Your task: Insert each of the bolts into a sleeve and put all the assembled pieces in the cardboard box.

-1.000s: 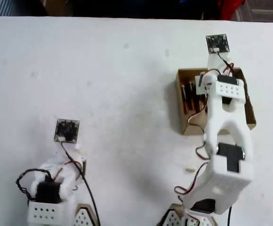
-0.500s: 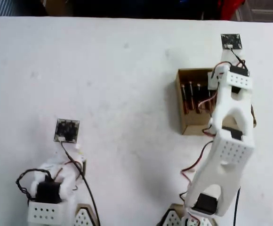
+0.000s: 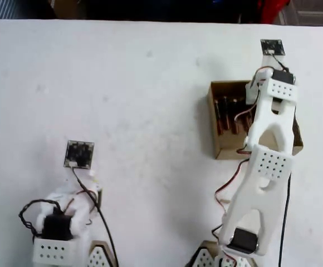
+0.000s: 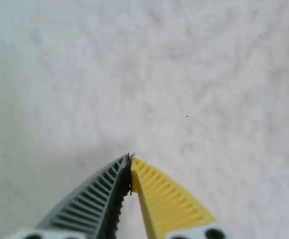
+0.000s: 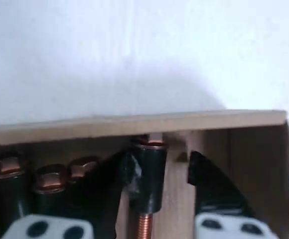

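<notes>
Reaches up the right side of the high view with the right arm point(image 3: 264, 167), wrist set over the cardboard box point(image 3: 224, 151) at centre right, presumably to lay a finished piece down inside rather than drop it from above. Has the right gripper point(image 5: 160, 162) down within the box walls in the right wrist view, jaws parted: touches the black sleeve point(image 5: 148, 174) with one jaw only, with a clear gap to the other, so looks released rather than gripped. Shows the copper bolt point(image 5: 143, 226) poking from the sleeve's near end, its head at the far end close against the box's far wall. Carries, in the left part of the box, several more assembled pieces point(image 5: 45, 181), side by side and parallel, heads toward that same wall; a dark-and-copper row in the high view. Parks the left arm point(image 3: 55, 228) at lower left, well apart from the box, left gripper point(image 4: 130, 158) clenched tip to tip on nothing over the white table point(image 3: 122, 83), likely idle while the other arm does the placing.
</notes>
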Robot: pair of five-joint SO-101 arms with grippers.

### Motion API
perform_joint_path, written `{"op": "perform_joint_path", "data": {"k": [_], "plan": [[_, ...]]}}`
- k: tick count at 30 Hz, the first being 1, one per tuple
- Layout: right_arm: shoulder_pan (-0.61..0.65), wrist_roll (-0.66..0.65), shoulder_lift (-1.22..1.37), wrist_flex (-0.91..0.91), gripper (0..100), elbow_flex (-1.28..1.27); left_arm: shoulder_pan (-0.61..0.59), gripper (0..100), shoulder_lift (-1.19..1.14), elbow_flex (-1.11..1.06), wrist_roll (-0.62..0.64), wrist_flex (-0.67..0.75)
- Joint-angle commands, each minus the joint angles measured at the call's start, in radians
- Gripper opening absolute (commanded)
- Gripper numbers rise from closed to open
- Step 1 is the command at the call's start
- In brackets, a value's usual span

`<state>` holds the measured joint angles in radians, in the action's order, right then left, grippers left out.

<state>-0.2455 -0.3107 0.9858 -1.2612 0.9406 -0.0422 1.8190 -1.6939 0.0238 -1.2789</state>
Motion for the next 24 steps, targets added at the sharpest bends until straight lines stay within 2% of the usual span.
{"op": "perform_joint_path", "data": {"k": [1, 6, 15, 18, 21, 24], "plan": [[-0.007, -0.015, -0.022, -0.071, 23.3, 0.126, 0.007, 2, 0.005, 0.0, -0.003, -0.005], [-0.001, -0.011, -0.016, -0.194, 18.9, 0.264, 0.007, 2, 0.005, 0.0, -0.003, -0.005], [0.001, -0.005, -0.022, -0.369, 1.7, 0.494, 0.007, 2, 0.005, 0.0, -0.003, -0.005], [0.002, -0.005, -0.022, -0.45, 2.0, 0.609, 0.007, 2, 0.005, 0.0, -0.003, -0.005], [0.007, -0.005, -0.024, -0.456, 1.7, 0.724, 0.007, 2, 0.005, 0.0, -0.003, -0.005], [0.025, -0.005, -0.068, -0.458, 1.7, 0.721, 0.007, 2, 0.005, 0.0, -0.003, -0.005]]}}
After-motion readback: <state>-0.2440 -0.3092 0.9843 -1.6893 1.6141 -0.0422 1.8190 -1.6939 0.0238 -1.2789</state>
